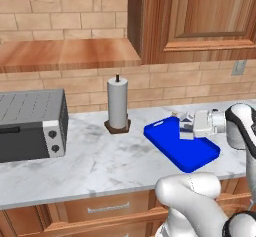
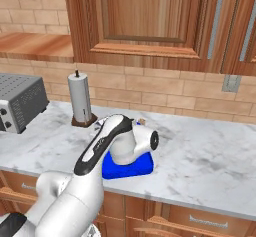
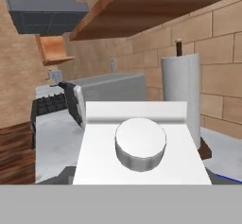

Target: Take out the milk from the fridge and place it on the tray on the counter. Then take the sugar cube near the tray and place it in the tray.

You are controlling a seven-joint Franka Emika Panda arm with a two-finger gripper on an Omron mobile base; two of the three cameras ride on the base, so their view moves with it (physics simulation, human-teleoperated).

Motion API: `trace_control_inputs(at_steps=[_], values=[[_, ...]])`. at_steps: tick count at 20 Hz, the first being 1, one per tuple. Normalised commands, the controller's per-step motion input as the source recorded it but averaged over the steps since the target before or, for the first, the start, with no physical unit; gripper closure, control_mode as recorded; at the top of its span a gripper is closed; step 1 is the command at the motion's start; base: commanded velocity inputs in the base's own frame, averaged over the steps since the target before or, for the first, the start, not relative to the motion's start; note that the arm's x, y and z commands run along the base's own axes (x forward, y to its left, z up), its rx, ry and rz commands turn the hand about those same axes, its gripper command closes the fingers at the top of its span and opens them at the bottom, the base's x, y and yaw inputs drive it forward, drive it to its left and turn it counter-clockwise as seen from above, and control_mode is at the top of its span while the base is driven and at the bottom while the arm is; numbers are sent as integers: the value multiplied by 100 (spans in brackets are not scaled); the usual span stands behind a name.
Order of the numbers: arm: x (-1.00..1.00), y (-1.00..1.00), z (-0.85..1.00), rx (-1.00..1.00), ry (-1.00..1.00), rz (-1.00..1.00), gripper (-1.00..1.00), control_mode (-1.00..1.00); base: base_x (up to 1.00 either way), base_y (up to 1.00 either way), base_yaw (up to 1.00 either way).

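Note:
My gripper reaches in level from the right and is shut on the milk, a small white carton. The milk sits over the far right part of the blue tray on the marble counter; I cannot tell whether it touches the tray. Up close in the hand view, the milk shows its white gable and round cap and hides my fingertips. A tiny tan sugar cube lies just behind the tray. From the right, my arm covers most of the tray, with the sugar cube behind it. The fridge is out of view.
A tall paper-towel roll stands on a brown base left of the tray. A grey toaster oven sits at the counter's far left. Brown wall cabinets hang above. Bare marble stretches right of the tray.

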Motion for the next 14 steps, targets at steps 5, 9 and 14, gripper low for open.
trace_control_inputs(at_steps=[5,9,14], values=[[44,1,-31,2,0,8,100,-100,0,0,0],[22,12,-43,1,1,2,100,-100,0,0,0],[40,3,-36,0,0,0,100,-100,0,0,0]])
